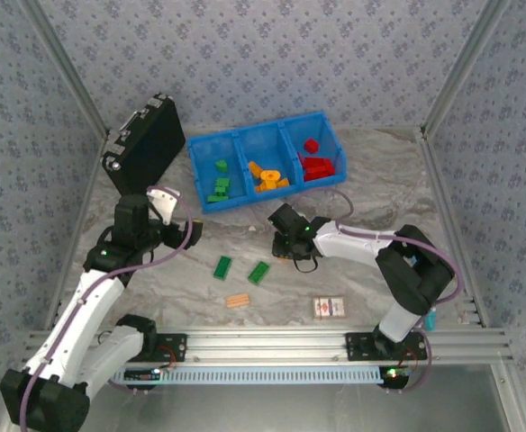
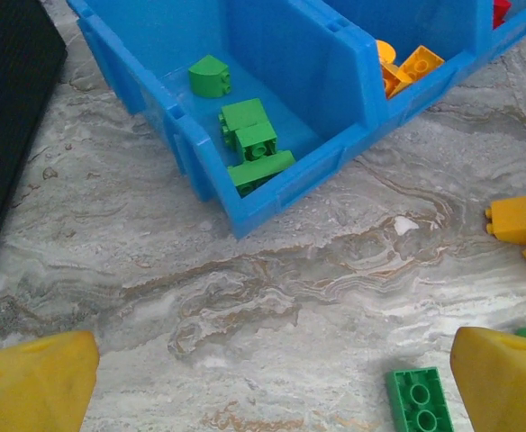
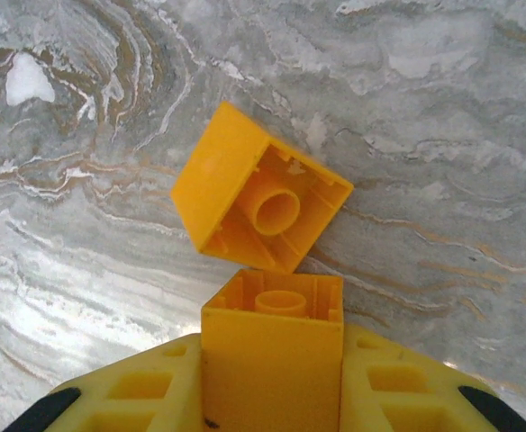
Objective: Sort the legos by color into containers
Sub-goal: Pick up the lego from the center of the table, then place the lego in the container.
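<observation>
this is looking like a robotics lab test cell, not a home. two robot arms (image 1: 92, 297) are sitting bolted to a slotted aluminium rail (image 1: 272, 342) well behind the left gripper (image 2: 272, 378) and the right gripper (image 3: 272, 378). bare metal frame posts (image 1: 60, 76) and patterned backdrop walls (image 1: 263, 54) are closing in beyond and beside them, and a marble-print tabletop (image 2: 245, 270) is lying beneath them.

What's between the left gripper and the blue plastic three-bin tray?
Nothing: in the left wrist view, bare marbled tabletop runs from the left gripper to the blue plastic three-bin tray.
</observation>
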### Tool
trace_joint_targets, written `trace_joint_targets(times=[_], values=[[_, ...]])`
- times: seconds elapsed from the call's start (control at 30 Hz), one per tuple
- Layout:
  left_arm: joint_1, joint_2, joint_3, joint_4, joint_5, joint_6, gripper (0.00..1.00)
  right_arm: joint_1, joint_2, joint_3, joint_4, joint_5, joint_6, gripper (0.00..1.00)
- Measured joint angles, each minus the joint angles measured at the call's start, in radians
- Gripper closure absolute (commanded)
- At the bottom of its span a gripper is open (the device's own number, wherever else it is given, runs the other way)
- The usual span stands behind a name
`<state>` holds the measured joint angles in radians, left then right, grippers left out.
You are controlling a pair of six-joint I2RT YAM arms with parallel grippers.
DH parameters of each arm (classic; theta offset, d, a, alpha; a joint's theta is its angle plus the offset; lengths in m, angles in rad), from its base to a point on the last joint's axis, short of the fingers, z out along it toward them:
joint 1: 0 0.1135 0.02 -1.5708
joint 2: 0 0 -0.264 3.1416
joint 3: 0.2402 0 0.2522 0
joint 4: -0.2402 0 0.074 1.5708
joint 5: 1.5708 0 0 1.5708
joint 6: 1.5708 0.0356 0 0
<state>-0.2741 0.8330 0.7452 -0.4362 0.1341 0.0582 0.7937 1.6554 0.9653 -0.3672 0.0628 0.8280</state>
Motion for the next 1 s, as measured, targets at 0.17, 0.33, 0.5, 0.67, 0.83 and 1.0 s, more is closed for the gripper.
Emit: trace_joint_targets(times=[0.17, 0.33, 0.5, 0.67, 0.83, 1.0], values=[[0.021, 0.005, -0.016, 0.028, -0.016, -0.006, 0.00, -0.008, -0.063, 0.093, -0.110, -0.015, -0.082, 0.70], [0.046, 0.010, -0.023, 0.043, -0.023, -0.013, 0.00, -0.039, -0.102, 0.259, -0.169, -0.011, -0.175, 0.70], [0.054, 0.045, -0.023, 0.053, -0.023, -0.019, 0.00, -0.130, -0.063, 0.389, -0.162, -0.002, -0.267, 0.70], [0.054, 0.053, -0.023, 0.056, -0.023, -0.018, 0.00, -0.209, 0.092, 0.525, -0.151, -0.004, -0.346, 0.69], [0.059, 0.053, -0.023, 0.059, -0.023, -0.015, 0.00, -0.253, 0.270, 0.684, -0.149, -0.026, -0.410, 0.67], [0.058, 0.052, -0.023, 0.058, -0.036, -0.003, 0.00, -0.275, 0.394, 0.793, -0.149, -0.048, -0.433, 0.66]])
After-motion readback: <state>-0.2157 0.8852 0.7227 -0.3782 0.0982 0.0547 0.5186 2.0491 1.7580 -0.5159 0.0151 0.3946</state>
